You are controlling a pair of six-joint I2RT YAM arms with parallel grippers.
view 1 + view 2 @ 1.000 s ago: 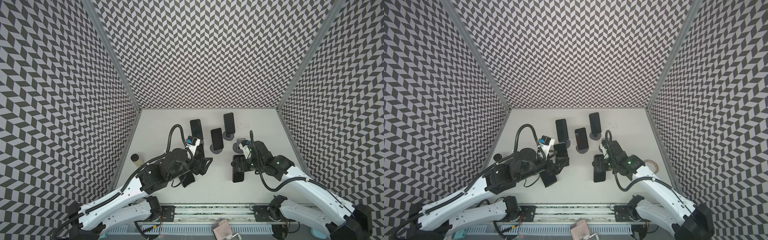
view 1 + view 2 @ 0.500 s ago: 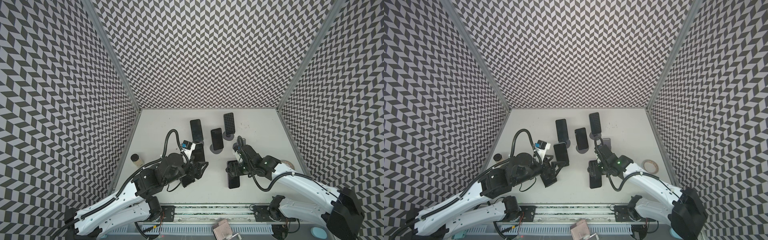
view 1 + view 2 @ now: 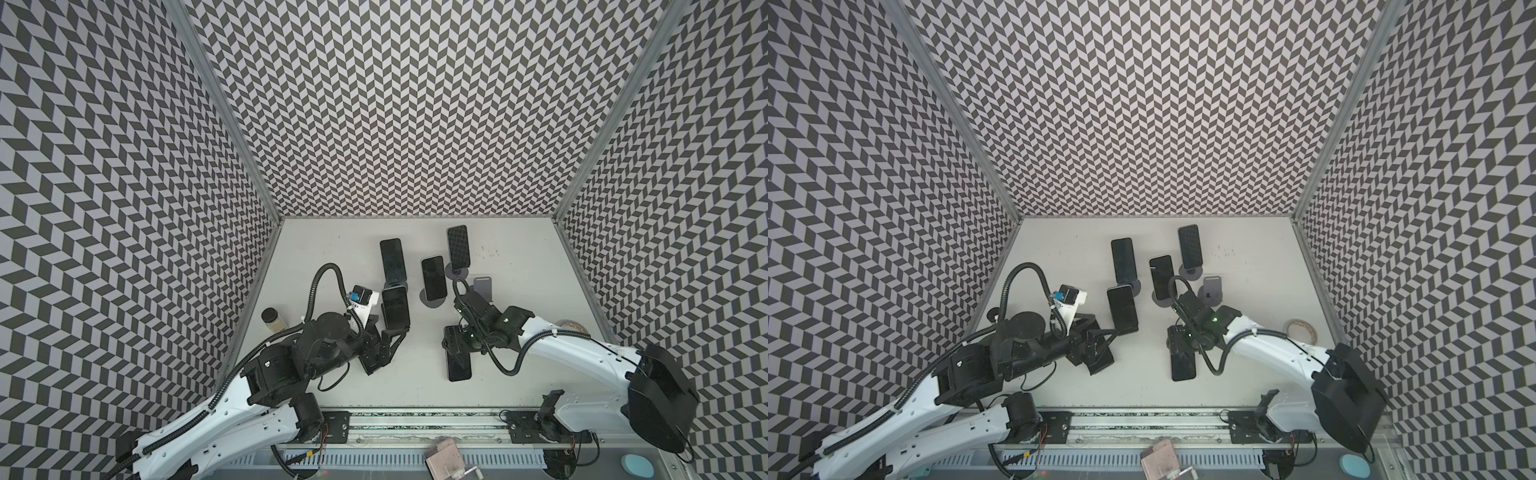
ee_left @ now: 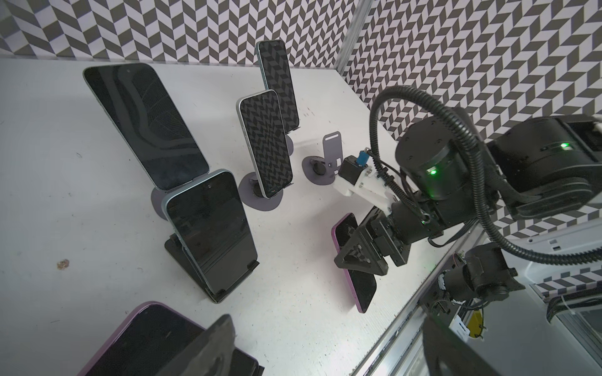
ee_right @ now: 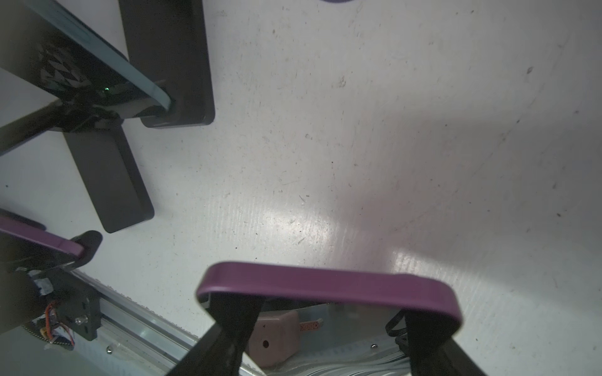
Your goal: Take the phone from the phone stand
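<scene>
Now the right fingers (image 5: 234, 312), clamped across the purple phone (image 3: 459, 370), have swung back from the empty stand (image 3: 482, 286) toward the front of the worktop (image 3: 407, 386). The phone is off the stand and tilted, with its low end near the surface. Only the set-down is left, I judge. The left fingers (image 4: 208, 345) are spread over a second phone (image 4: 146, 338); can't tell if they grip it.

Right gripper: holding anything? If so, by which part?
Yes: the right gripper holds the purple phone across its width, fingers pressed on its two long edges.
</scene>
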